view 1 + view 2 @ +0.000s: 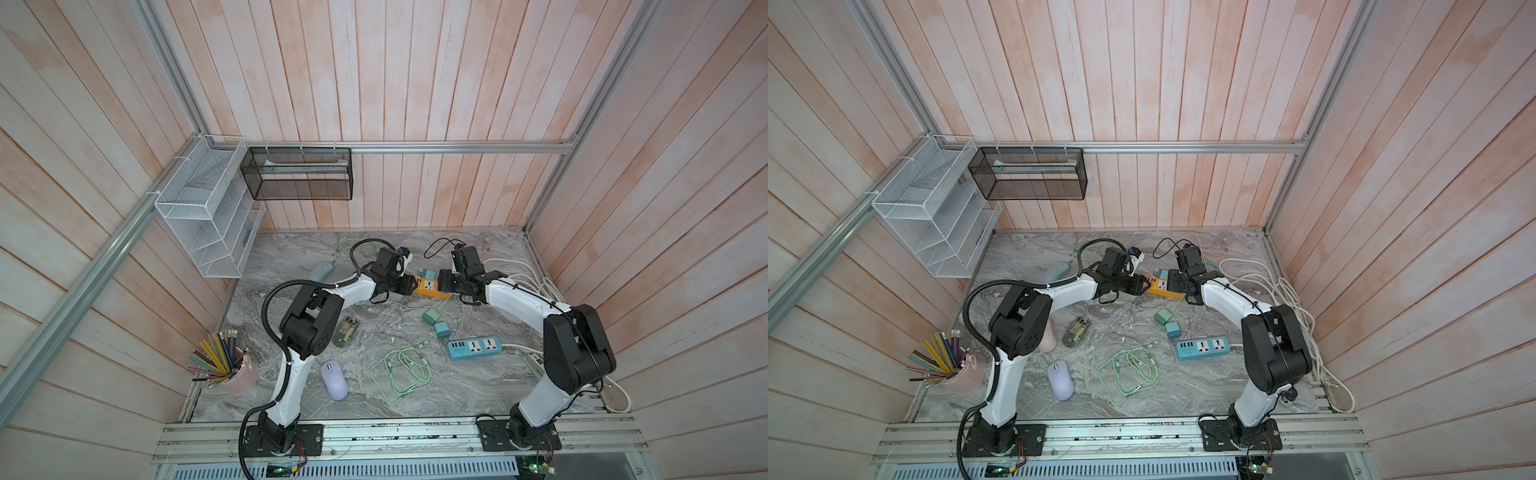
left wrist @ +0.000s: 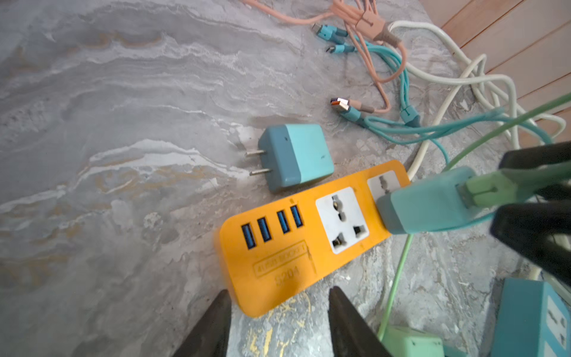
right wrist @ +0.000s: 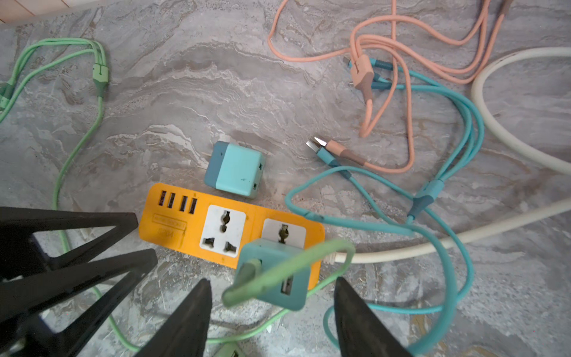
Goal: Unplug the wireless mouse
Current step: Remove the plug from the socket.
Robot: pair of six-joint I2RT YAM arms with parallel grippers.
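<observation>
Finds the grey mouse [image 1: 322, 270] at the far left of the desk [image 1: 457, 386], beyond the left arm, well apart from both claws. Shows a green cable [image 3: 100, 77] running up beside it; cannot tell any plug-in at the mouse itself. Puts the left claw [image 2: 279, 292] low at the USB end of the orange strip [image 2: 278, 269], fingers apart, nothing between them but that end's corner; cannot tell touching from just short. Puts the right claw [image 3: 272, 279] at the strip's opposite end, fingers spread wide on either side of the teal charger [image 2: 429, 204], clear of its sides. Shows that charger seated in the strip's end socket, with the green cable's plug [image 2: 485, 188] pushed into its face. Leaves a second charger [image 2: 296, 154] lying loose on the desk just beside the strip, prongs bare. Has a lilac mouse [image 1: 334, 380] near the desk's front edge, well apart from the strip and both claws.
</observation>
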